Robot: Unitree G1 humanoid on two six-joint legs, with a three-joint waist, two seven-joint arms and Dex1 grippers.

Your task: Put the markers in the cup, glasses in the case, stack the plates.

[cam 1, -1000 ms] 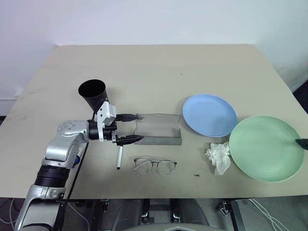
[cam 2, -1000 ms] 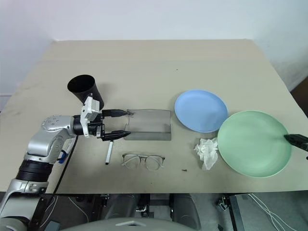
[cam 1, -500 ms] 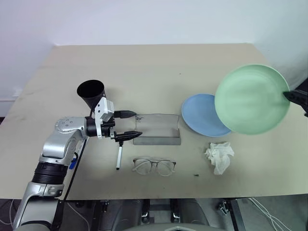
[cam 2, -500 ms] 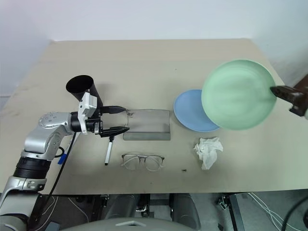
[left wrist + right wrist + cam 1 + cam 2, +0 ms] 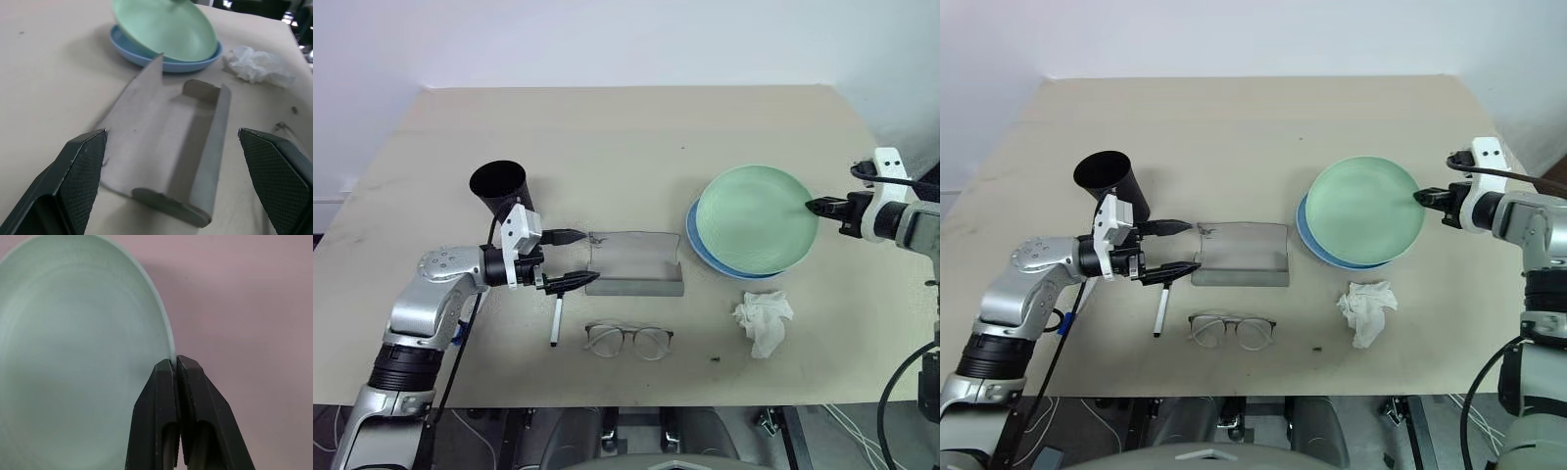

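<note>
The right end effector [image 5: 1422, 197] has its fingers pinched tight on the rim of the green plate [image 5: 1363, 209], and that plate sits over the blue plate [image 5: 1310, 241], covering most of it. A blue crescent peeks out on the side toward the case and along the near edge, so the two are not quite centred. From the left wrist view the green plate looks tilted, its gripped edge higher than the far one, though whether the low edge already touches the blue one is hard to call from here.

To finish this stack cleanly, nudge the green plate a touch toward that exposed blue crescent, level it, lower it until it seats flat, then let go and pull straight back along the rim line so the fingers don't drag it off. Mind the tissue [image 5: 1366, 309] lying just near the plates on the tabletop [image 5: 1234, 117]; no need to brush it.

Over on the other side, the left end effector [image 5: 570, 258] stands with fingers wide apart, holding nothing, aimed at the open end of the case [image 5: 634, 266], which lies empty with its lid folded back. The glasses [image 5: 628, 338] rest just in front of the case, a marker [image 5: 555, 320] beside them, and the cup [image 5: 502, 192] stands upright behind the left wrist.
</note>
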